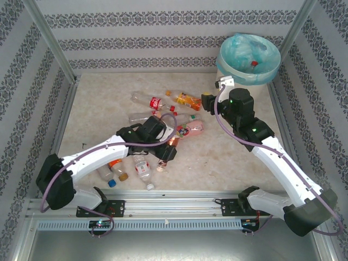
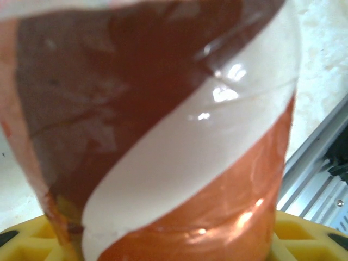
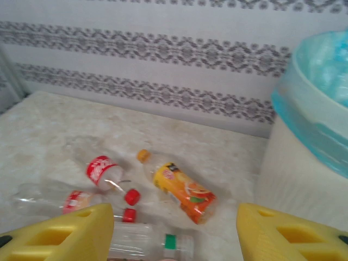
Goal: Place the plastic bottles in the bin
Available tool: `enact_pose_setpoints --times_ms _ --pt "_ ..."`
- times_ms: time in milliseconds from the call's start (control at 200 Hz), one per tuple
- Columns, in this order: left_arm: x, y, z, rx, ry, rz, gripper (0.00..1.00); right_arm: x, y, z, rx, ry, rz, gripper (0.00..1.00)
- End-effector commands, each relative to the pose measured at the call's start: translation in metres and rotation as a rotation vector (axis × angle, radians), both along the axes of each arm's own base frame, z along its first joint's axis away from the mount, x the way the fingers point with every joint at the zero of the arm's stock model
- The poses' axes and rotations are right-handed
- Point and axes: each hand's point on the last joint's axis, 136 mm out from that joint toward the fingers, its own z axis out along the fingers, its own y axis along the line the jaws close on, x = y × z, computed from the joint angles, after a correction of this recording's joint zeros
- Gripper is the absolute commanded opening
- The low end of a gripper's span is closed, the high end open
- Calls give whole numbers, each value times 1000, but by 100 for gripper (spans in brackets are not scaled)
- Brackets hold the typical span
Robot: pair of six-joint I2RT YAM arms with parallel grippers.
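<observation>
A round cream bin (image 1: 224,73) stands in the far right corner of a pale worktop (image 1: 228,160). A blue-green bag (image 1: 235,46) lines it and folds over the rim. Inside lie several clear bottles, too blurred to count, 1 of them with a red cap (image 1: 254,63).

A loose group of bottles (image 1: 142,168) lies on the worktop left of centre, well apart from the bin. At the far side of the group are a red-label bottle (image 1: 152,101) and an orange bottle (image 1: 185,100), both on their sides. A pink bottle (image 1: 193,128) lies nearer the middle.

The left gripper (image 1: 167,148) reaches into the middle of the group. Seen from the left wrist, a brown bottle (image 2: 163,136) with a white stripe and an orange lower band sits between the yellow fingers (image 2: 24,242). Both fingers are still closing, so the gripper is not yet clamped on it.

The right gripper (image 1: 208,101) hangs between the bin and the orange bottle, just beside the bottle's base. From the right wrist its fingers (image 3: 70,234) stand wide apart with nothing held between them. That view has the orange bottle (image 3: 182,187) lying ahead, the red-label bottle (image 3: 100,171) to its left and 2 red caps (image 3: 131,197) near them. A clear bottle with a green band (image 3: 170,242) lies below. The bin wall (image 3: 299,174) rises on the right.
</observation>
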Motion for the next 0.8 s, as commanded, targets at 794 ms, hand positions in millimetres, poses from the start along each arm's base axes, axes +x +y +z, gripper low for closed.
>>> enact_pose_setpoints --times_ms 794 --pt "66 -3 157 -275 -745 12 52 -76 128 51 314 103 864 68"
